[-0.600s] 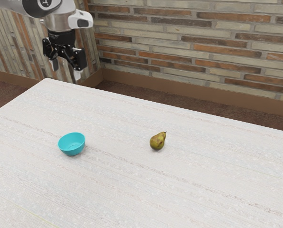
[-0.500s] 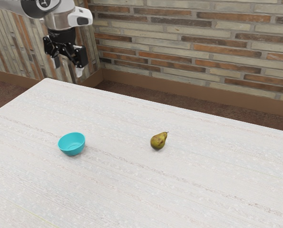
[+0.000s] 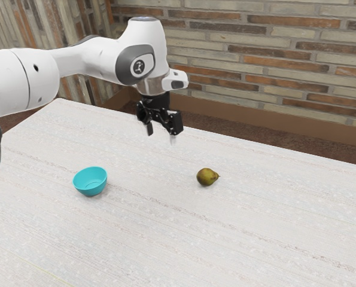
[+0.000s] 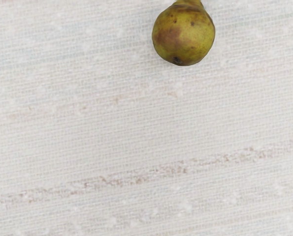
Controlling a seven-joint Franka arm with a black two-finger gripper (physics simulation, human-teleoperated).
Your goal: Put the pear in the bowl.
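Note:
My black gripper (image 3: 161,135) hangs above the table in the exterior view, its two fingers apart with nothing between them, so it is open. The green-brown pear (image 3: 207,176) lies on the table, lower than the gripper and toward the exterior view's right, its stem pointing right. In the wrist view the pear (image 4: 183,33) shows its rounded bottom, with its neck cut off by the edge. The turquoise bowl (image 3: 90,181) stands upright on the exterior view's left, with nothing in it.
The white table (image 3: 166,239) has a streaked surface. A brick wall (image 3: 255,66) rises behind its far edge. My white arm (image 3: 82,58) reaches in from the exterior view's left, above the table.
My arm and gripper have swung toward the exterior view's right, over the table. The pear has rolled slightly to the right, and its stem has turned from pointing up-right to pointing right.

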